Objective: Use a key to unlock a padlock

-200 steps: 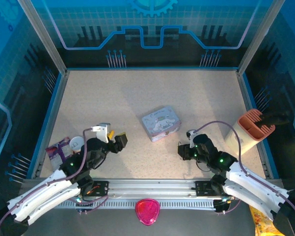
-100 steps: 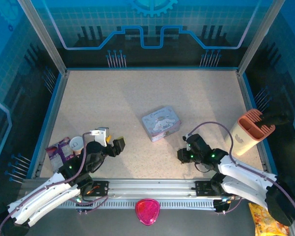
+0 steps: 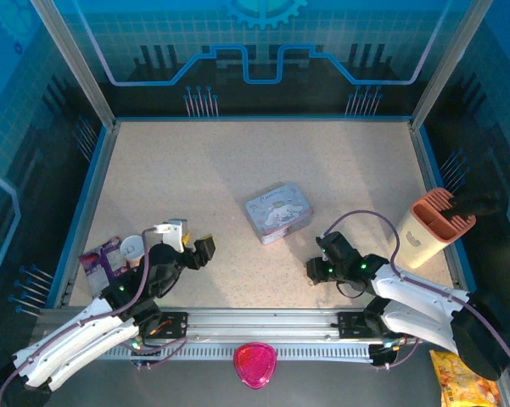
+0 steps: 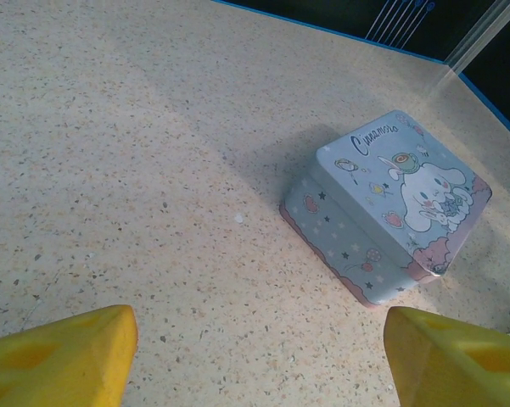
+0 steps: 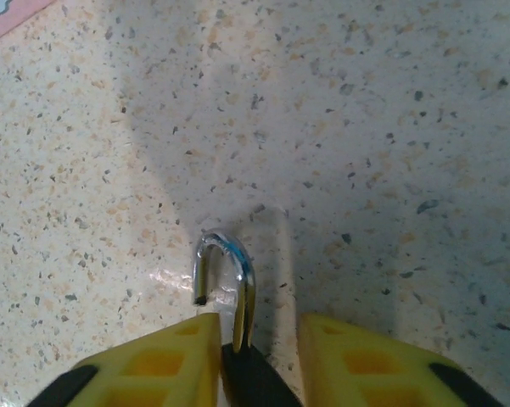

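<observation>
The padlock has a dark body sitting between my right gripper's yellow fingers, near the table surface. Its silver shackle sticks forward with one end free of the body. The body presses against the left finger and seems to meet the other one lower down. From above, my right gripper sits low at the front right. My left gripper is open and empty and faces the pale blue cartoon tin. From above it sits front left of that tin. The key is out of view.
A cream and orange holder stands at the right edge. Purple packets and a white roll lie at the front left. A pink object sits below the rail. The blue rim bounds the table.
My right gripper has moved down and slightly toward the near edge. My left gripper has pulled a little back toward its base. The tin has not moved.
</observation>
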`<act>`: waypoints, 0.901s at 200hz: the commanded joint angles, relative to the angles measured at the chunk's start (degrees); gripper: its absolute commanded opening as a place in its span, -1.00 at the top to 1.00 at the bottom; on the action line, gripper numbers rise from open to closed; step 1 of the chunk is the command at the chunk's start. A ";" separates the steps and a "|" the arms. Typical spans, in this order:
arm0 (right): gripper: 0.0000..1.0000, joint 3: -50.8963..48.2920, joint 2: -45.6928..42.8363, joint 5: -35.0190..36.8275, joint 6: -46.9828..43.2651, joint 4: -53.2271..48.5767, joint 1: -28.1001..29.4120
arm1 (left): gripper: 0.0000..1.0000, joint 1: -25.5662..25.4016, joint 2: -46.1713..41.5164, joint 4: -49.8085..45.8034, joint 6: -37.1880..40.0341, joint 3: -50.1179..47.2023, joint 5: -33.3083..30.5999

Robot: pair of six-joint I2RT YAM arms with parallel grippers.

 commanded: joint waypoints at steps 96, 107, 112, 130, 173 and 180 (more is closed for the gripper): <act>-0.10 6.95 -12.52 7.44 -6.05 -10.88 0.25 | -0.83 0.57 -1.09 -2.86 -5.00 0.13 -12.85; -0.13 8.04 -14.29 8.96 -7.87 -10.88 0.24 | -0.84 0.58 -0.34 -2.61 -4.66 0.65 -16.32; -0.16 8.57 -14.83 9.87 -8.96 -10.55 0.27 | -0.85 0.64 0.17 -2.08 -4.03 0.82 -17.88; -0.33 10.27 -15.32 14.95 -15.28 -7.56 0.22 | -0.98 0.93 2.35 2.43 0.51 1.37 -22.62; -0.58 12.12 -11.51 25.22 -30.96 7.54 -1.66 | -0.99 5.05 16.09 21.06 14.35 3.49 -32.00; -0.61 11.94 -10.80 25.96 -33.41 10.38 -2.35 | -0.99 6.59 18.78 23.36 15.97 4.15 -31.98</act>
